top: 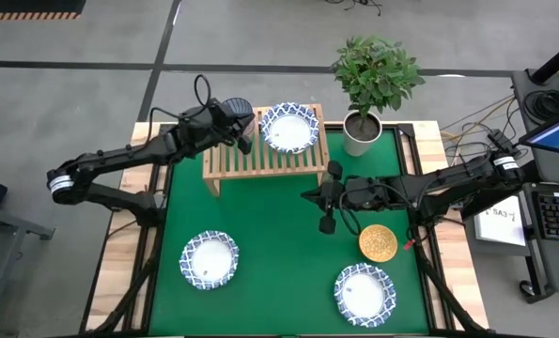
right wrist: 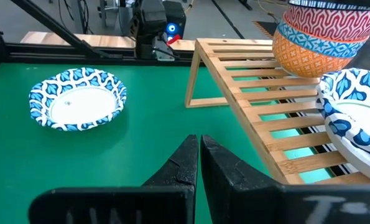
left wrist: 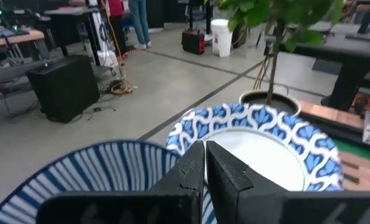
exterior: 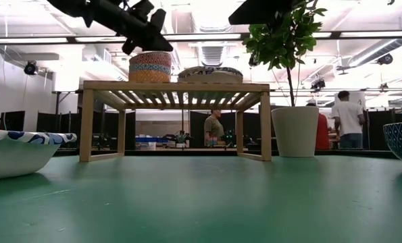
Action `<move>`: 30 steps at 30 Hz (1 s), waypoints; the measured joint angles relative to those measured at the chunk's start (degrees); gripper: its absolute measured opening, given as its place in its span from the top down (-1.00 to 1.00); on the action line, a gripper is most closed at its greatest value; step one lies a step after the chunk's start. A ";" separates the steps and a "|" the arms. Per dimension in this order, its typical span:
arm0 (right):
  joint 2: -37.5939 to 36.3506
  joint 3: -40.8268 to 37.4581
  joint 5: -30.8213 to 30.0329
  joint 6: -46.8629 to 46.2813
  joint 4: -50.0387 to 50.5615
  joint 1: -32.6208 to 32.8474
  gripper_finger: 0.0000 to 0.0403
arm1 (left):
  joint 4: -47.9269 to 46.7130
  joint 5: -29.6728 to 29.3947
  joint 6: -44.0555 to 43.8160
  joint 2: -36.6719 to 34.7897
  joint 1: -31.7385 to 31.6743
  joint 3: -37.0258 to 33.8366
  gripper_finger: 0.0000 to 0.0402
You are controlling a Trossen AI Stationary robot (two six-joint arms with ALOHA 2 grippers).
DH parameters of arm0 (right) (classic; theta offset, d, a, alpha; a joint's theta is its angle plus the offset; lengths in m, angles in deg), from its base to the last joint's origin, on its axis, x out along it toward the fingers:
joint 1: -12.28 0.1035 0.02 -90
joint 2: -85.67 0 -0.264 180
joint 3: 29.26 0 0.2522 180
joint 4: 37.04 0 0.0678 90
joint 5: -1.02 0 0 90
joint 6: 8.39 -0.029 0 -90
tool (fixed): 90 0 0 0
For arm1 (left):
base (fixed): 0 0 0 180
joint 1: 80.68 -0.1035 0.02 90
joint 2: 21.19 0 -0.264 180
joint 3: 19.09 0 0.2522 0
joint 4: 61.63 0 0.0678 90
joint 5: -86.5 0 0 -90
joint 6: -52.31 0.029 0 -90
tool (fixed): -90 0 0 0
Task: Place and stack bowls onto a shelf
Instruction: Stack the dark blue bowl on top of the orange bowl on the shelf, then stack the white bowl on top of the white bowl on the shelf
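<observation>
On the left part of the light-wood shelf stands a stack of small bowls, orange-red at the bottom; the top one is blue-striped inside. A white bowl with a blue rim rests on the slats beside it. My left gripper, shut, hovers right at the stack's top. My right gripper, shut and holding nothing, hangs over the green mat to the right of the shelf's front. Two more white bowls and a golden yellow bowl sit on the mat. My left gripper has its shut fingers directly over the rim of the top striped bowl, coming in slanting from above and from the table's left. The fingers hide the spot, so I cannot tell whether they touch the rim.
A potted plant in a white pot stands just right of the shelf, at the table's far edge. The yellow bowl lies just nearer than my right gripper and slightly to its right. People stand in the room beyond the table. The mat's middle holds open room.
</observation>
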 joint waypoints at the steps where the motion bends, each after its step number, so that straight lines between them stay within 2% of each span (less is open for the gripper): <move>1: 0.00 -0.06 0.01 -0.03 0.00 0.00 0.96 | -0.41 -0.02 -0.02 0.30 -0.15 0.00 1.00; 9: 0.00 -0.36 0.02 -0.44 0.00 0.00 0.96 | -1.16 0.00 -1.31 1.22 -0.31 0.00 1.00; 19: 0.00 -0.36 0.02 -0.64 0.00 0.00 0.96 | -1.84 0.00 -0.07 -3.71 -0.31 0.00 1.00; 25: 0.00 -0.45 0.04 -2.97 2.43 0.00 0.96 | -11.11 0.15 -1.23 -8.20 0.41 0.02 1.00; 30: -0.04 1.53 0.81 -9.52 10.34 0.00 0.96 | -18.52 3.06 -4.98 -11.54 5.07 -0.10 1.00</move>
